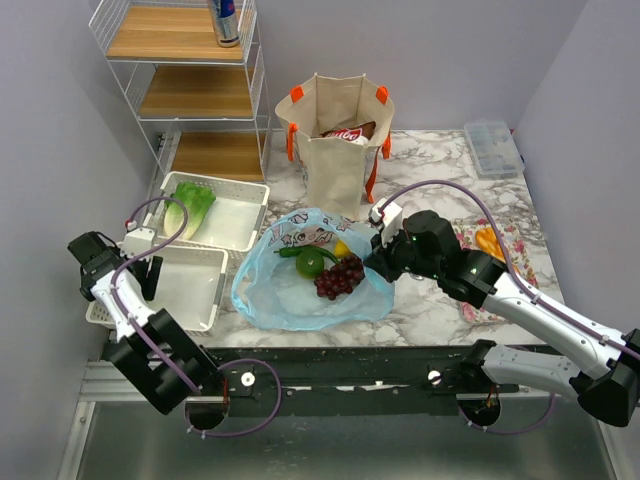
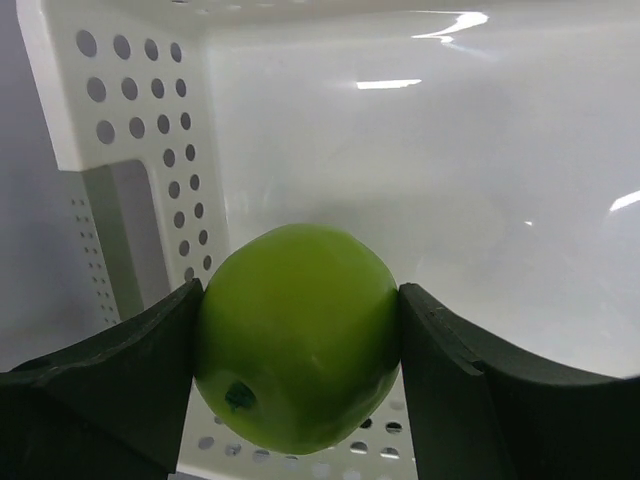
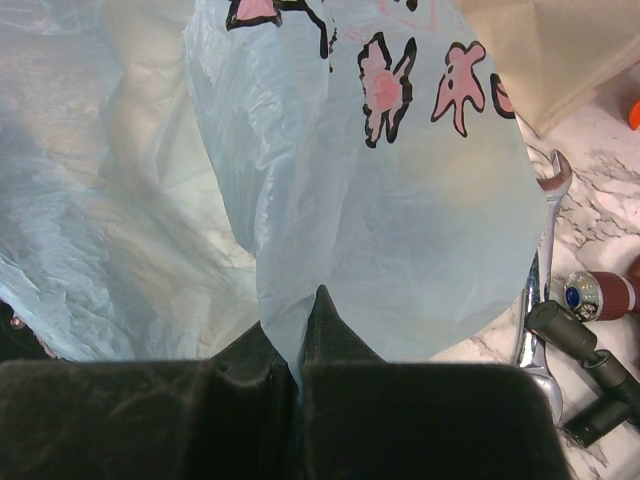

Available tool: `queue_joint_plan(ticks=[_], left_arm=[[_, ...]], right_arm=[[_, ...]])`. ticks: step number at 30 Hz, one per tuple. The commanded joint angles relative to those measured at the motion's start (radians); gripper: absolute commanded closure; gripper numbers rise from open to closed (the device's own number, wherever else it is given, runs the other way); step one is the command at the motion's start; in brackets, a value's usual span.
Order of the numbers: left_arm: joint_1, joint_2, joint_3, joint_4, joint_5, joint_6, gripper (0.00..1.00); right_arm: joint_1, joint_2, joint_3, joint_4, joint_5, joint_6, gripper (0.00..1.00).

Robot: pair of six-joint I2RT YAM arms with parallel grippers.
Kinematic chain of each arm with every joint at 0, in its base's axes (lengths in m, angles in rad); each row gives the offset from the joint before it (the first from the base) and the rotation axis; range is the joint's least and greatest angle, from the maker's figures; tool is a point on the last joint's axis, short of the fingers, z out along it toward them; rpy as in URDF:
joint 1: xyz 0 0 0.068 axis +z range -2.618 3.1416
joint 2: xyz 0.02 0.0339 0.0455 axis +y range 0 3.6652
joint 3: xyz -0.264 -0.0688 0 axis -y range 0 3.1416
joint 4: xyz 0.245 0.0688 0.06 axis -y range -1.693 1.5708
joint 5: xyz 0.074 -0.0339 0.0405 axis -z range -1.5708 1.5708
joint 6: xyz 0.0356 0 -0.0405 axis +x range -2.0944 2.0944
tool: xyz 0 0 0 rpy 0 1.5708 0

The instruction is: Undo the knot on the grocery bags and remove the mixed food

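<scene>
Flanking marble table (image 1: pixel 440 152), perhaps lilac walls (image 1: pixel 450 60)

No legible txt; snack packet (image 1: pixel 345 132) logo seems blurred.

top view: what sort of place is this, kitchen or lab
Likely a lab mock-up, not a home kitchen: plain grey partition walls, a marble-print table on a bare metal frame, and a wire shelf rack.

1. Plastic bag (image 1: pixel 285 300), front centre of bench (image 1: pixel 440 165), holds grapes (image 1: pixel 340 277).
2. Tote (image 1: pixel 335 165) directly behind, packet (image 1: pixel 345 132) inside.
3. Lettuce (image 1: pixel 190 207) in rear tray (image 1: pixel 240 220), left.
4. Can (image 1: pixel 225 20) on top shelf of rack (image 1: pixel 180 95), rear left.
</scene>
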Motion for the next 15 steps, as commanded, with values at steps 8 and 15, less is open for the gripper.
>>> queue_joint_plan(ticks=[8, 15], left_arm=[[-0.010, 0.126, 0.075, 0.164, -0.017, 0.077, 0.31], [-0.029, 0.135, 0.053, 0.148, -0.003, 0.129, 0.26]], right_arm=[[-0.005, 0.029, 0.011, 0.002, -0.003, -0.048, 0.99], [-0.003, 0.049, 0.015, 0.008, -0.006, -0.046, 0.99]])
